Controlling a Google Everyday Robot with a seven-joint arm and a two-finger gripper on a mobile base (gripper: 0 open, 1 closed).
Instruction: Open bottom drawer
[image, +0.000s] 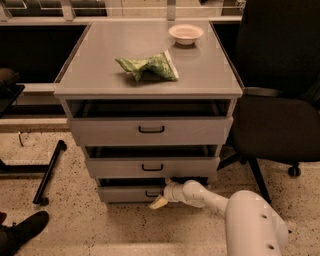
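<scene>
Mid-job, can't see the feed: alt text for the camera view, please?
The white robot arm's gripper sits at the small black handle of the narrow grey bottom drawer of a grey three-drawer cabinet. On top lie a crumpled green bag and a white bowl.

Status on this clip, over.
Gripper at centre of bottom drawer front. Drawer barely out, if at all. Chair off to the side.
</scene>
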